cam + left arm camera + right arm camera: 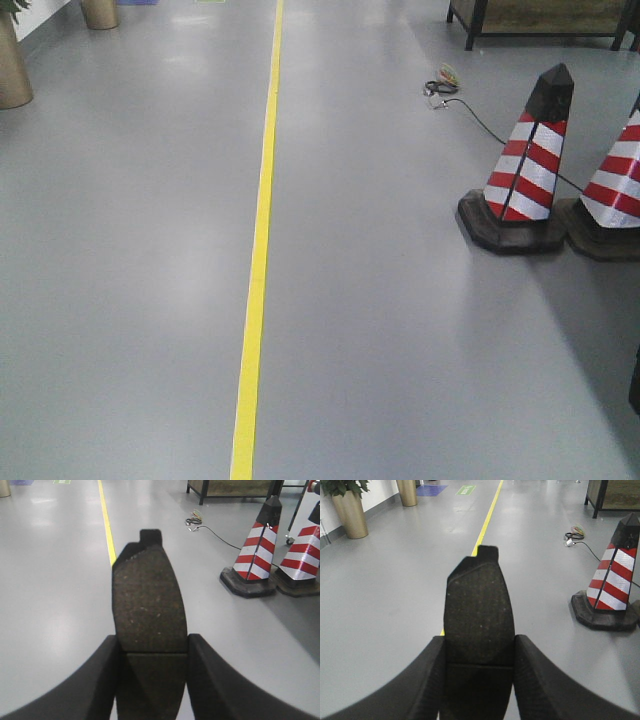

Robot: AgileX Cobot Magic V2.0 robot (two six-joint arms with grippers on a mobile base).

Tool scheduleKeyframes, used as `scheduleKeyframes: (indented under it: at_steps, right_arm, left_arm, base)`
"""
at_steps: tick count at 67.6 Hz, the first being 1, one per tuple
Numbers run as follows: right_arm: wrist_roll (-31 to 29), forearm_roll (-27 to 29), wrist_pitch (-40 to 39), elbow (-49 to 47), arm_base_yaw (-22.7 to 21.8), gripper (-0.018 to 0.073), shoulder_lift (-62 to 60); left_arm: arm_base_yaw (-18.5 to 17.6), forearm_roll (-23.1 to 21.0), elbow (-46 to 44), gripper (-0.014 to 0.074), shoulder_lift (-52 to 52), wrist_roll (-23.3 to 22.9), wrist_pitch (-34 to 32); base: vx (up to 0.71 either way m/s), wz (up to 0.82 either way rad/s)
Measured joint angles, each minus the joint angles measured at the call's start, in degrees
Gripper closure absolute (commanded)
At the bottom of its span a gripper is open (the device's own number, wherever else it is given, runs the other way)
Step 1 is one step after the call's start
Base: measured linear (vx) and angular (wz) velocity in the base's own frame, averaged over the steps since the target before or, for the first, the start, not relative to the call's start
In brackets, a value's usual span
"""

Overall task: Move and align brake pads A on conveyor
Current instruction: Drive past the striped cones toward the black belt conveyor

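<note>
Grey, glossy shop floor fills all three views, and the conveyor shows in none of them. Two of the brake pads A are in sight, one to each arm. The left gripper [151,641] is clenched on the left-hand pad [149,595], and the right gripper [480,641] is clenched on the right-hand pad [479,610]. Each pad is pinched across its width near its middle. Each pad's long axis runs from 6 to 12 o'clock in its wrist view, straight out ahead of the fingers [100,680], with the small backing tab at 12 o'clock. The speckled face turned to each camera is probably the friction side, and a centre groove can be made out. Both pads are carried in the air above the floor, resting on nothing. Since the belt is out of view, I cannot tell which way it lies from either pad or which arm is nearer to it. My judgement is that the robot must bring the belt into view before either pad is lowered. Further out, one yellow line [262,240] runs towards 12 o'clock. Two striped cones [528,160] stand at about 2 o'clock, with one loose cable [480,115] trailing past them.
</note>
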Motion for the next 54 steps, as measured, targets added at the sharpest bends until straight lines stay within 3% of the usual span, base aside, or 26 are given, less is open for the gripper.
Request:
scheduleKeyframes:
  at_steps: [54]
  right_arm:
    - [0.0,0.0,0.0,0.0,0.0,0.0569,0.0]
  left_arm:
    - [0.0,0.0,0.0,0.0603,0.0,0.0,0.0]
  base:
    - [0.69,-0.01]
